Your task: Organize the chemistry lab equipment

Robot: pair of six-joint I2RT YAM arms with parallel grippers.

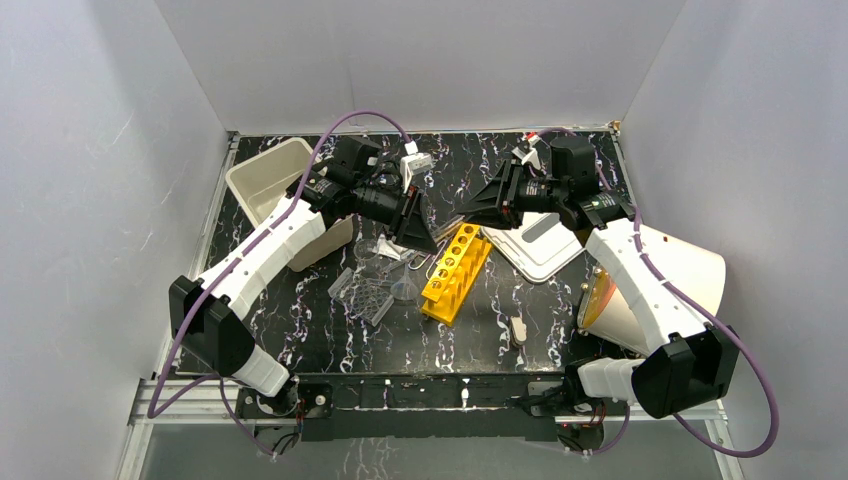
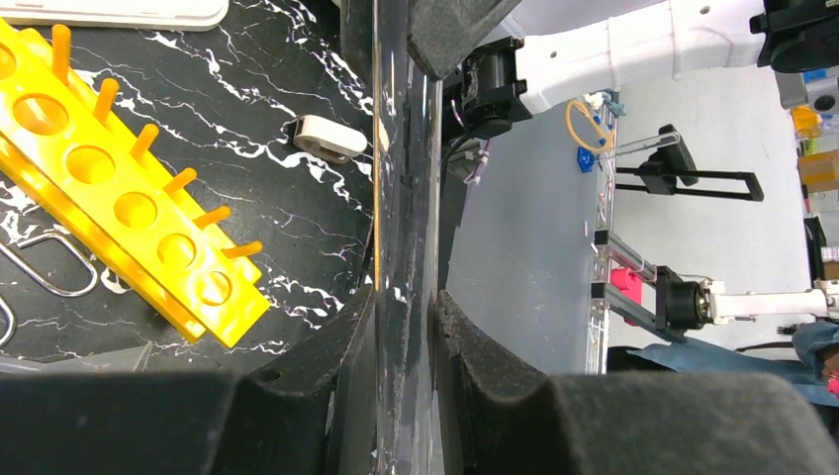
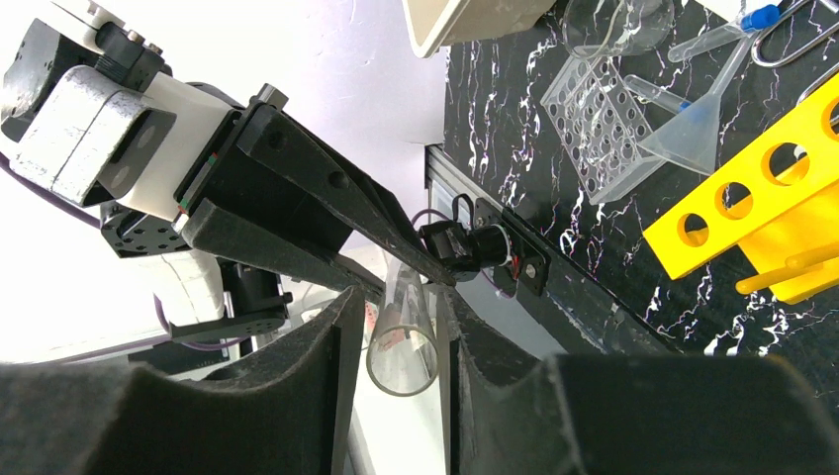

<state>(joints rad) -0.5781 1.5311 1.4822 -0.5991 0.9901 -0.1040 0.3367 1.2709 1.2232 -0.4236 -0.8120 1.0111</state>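
A clear test tube [image 2: 406, 198] is held in the air by my left gripper, above the far end of the yellow six-hole tube rack [image 1: 456, 272]. My left gripper [image 2: 406, 297] is shut on the tube, with both pads against its sides. My right gripper [image 3: 396, 297] is part open around the same tube [image 3: 402, 361] at the other end, and the tube's open mouth faces the right wrist camera. In the top view the left gripper [image 1: 428, 238] and right gripper [image 1: 478, 212] meet tip to tip. A clear ridged tray [image 1: 365, 295], a clear funnel [image 1: 405, 288] and a glass flask [image 1: 372, 250] lie left of the rack.
A beige bin [image 1: 270, 185] stands at the back left under the left arm. Its white slotted lid [image 1: 540, 245] lies right of the rack. A big white cylinder with an orange face [image 1: 650, 290] lies at the right. A wire loop [image 2: 49, 262] and a small white piece [image 1: 518, 330] lie near the rack.
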